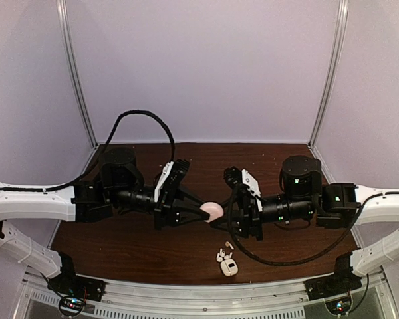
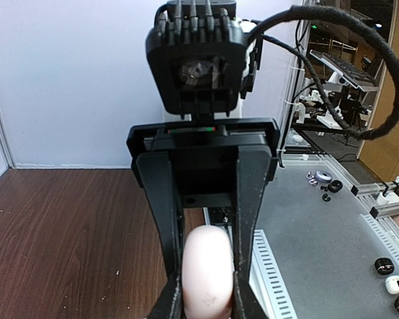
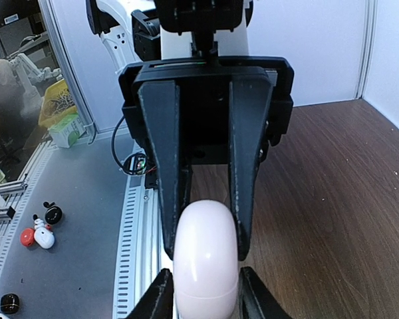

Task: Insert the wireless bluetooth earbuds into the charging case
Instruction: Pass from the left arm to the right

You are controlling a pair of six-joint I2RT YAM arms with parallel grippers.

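Pink disc (image 3: 206, 246), pinched in mid-air by the left gripper (image 2: 206, 306) with the right gripper (image 3: 206, 299) still part open around it, should pass to the latter and land well clear of the charging case (image 1: 229, 267) and the earbuds (image 1: 221, 255) at the near edge of the table (image 1: 133, 259).

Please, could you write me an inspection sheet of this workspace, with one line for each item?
Surface: dark wood table.
Job's things: white charging case near the front edge; earbuds lie on the table just beyond it, outside it; lid state too small to tell.
Clutter: pink disc, held above the table's middle.
Grippers: left gripper and right gripper face each other, the left's jaws closed on the disc, the right's still part open around it.
Cables: black cable loops above the left arm; another sags under the right arm.
Surroundings: white panel walls; metal rail in front.
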